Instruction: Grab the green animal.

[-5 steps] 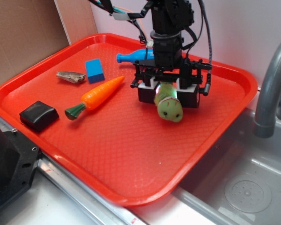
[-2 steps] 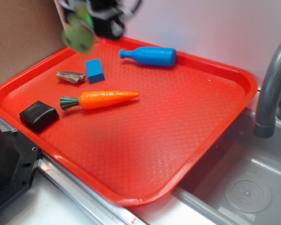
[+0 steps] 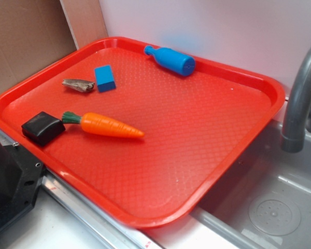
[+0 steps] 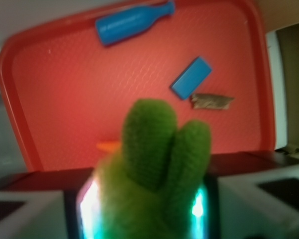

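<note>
Red tray (image 3: 207,135) lies beside a metal sink (image 3: 269,202) with a grey faucet (image 3: 298,98). On the tray: orange carrot (image 3: 106,125) near the front left, blue bottle (image 3: 171,60) at the far edge, black block (image 3: 42,127) touching the carrot's green top, blue block (image 3: 104,78), and a small brown scrap (image 3: 78,85) just beside it. Wrist view: the green animal (image 4: 154,164) is clamped between the gripper (image 4: 148,209) pads, raised above the tray. Gripper absent from the exterior view.
</note>
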Available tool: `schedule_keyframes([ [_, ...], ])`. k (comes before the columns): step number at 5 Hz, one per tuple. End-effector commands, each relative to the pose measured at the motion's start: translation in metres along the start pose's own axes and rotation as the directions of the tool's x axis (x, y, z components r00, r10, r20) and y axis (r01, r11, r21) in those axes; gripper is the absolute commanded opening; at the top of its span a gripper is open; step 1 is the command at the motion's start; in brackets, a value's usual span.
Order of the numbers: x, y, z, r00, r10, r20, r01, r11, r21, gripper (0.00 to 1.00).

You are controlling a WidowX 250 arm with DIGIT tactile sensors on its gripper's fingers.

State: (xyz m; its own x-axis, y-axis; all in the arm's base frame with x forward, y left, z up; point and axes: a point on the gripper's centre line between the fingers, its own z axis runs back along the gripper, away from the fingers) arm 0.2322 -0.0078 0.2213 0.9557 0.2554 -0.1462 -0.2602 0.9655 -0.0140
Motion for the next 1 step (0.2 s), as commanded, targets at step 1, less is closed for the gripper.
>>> schedule_keyframes([
  [1, 0.0250, -0.0060, 0.0011, 0.997, -0.029, 0.066, 0.020, 0.992, 0.124, 0.00],
])
